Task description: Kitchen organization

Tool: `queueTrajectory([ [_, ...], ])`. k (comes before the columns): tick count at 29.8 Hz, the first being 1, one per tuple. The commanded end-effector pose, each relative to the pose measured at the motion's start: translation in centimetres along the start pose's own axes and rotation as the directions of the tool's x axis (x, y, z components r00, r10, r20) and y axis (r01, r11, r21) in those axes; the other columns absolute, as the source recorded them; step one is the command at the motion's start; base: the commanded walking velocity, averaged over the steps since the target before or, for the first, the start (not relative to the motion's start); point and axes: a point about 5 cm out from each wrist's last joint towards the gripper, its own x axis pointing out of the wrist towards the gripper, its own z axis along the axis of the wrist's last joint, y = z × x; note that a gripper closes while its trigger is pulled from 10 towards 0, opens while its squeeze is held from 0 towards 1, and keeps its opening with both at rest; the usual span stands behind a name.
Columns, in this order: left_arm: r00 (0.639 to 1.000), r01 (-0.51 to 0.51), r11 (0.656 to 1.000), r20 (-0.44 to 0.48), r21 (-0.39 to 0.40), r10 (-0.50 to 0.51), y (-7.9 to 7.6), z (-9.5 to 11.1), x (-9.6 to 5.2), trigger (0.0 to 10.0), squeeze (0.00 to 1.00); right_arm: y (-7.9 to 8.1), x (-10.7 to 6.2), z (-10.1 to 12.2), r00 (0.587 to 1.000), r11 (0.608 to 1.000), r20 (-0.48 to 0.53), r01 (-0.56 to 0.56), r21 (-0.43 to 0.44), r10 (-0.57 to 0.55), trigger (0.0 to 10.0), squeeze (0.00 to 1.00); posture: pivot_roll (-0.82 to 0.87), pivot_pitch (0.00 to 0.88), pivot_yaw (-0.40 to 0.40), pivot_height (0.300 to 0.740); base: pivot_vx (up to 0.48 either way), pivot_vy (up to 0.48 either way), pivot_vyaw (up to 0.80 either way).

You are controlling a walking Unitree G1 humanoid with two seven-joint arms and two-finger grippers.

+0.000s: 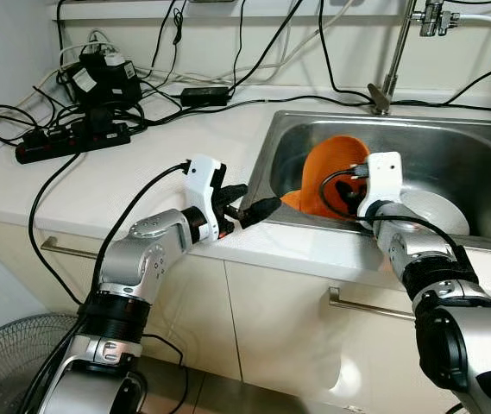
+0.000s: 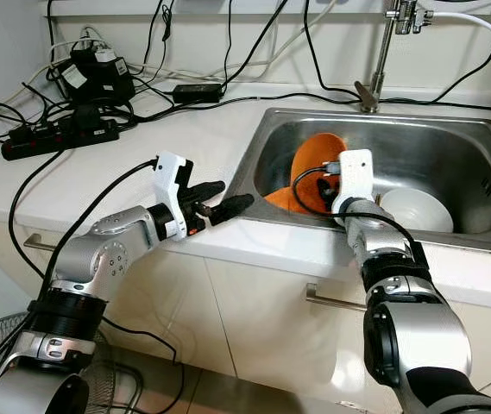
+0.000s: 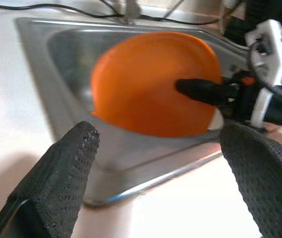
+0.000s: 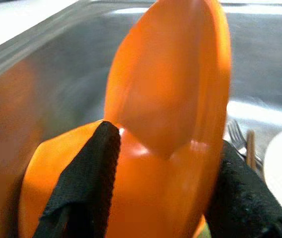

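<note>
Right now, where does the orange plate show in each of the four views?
Left eye: orange plate upright in the sink, centre-right.
Right eye: centre.
Left wrist: upper middle.
Right wrist: centre, between the right gripper fingers.
Shared landmark: the sink.

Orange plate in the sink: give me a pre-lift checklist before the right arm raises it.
1. Right gripper straddling the orange plate: ok.
2. Fingers firmly clamped: cannot tell.
3. Plate tilted up off the sink floor: ok.
4. White bowl apart from the plate: ok.
5. Left gripper open, above the counter edge, outside the sink: ok.
6. Faucet overhead clearance: cannot tell.
</note>
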Motion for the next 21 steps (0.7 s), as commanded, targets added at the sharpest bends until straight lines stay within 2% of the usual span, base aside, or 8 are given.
queueTrajectory([
  [1,1.000,-0.025,1.000,0.016,0.014,0.025,0.4,0.6,-0.1,10.0,0.00,-1.1,-0.9,-5.3,0.975,0.997,-0.212,0.069,0.031,-0.061,10.0,1.00,-0.08,0.000,0.128,0.740,0.000,0.000,0.00],
  [11,0.999,-0.043,0.999,0.010,0.009,0.043,0.8,0.4,-0.3,10.0,0.00,-4.4,-1.2,-3.6,0.960,0.969,-0.143,0.245,0.022,-0.239,10.0,1.00,-0.08,0.000,0.126,0.740,0.000,0.000,0.00],
  [16,0.999,-0.047,0.999,0.009,0.007,0.047,0.8,0.4,-0.3,10.0,0.00,-5.0,-1.3,-3.4,0.951,0.959,-0.140,0.283,0.025,-0.277,10.0,1.00,-0.08,0.000,0.126,0.740,0.000,0.000,0.00],
  [21,0.999,-0.047,0.999,0.009,0.007,0.047,0.9,0.4,-0.3,10.0,0.00,-4.8,-1.2,-3.5,0.951,0.959,-0.142,0.281,0.028,-0.274,10.0,1.00,-0.07,0.000,0.126,0.740,0.000,0.000,0.00],
])
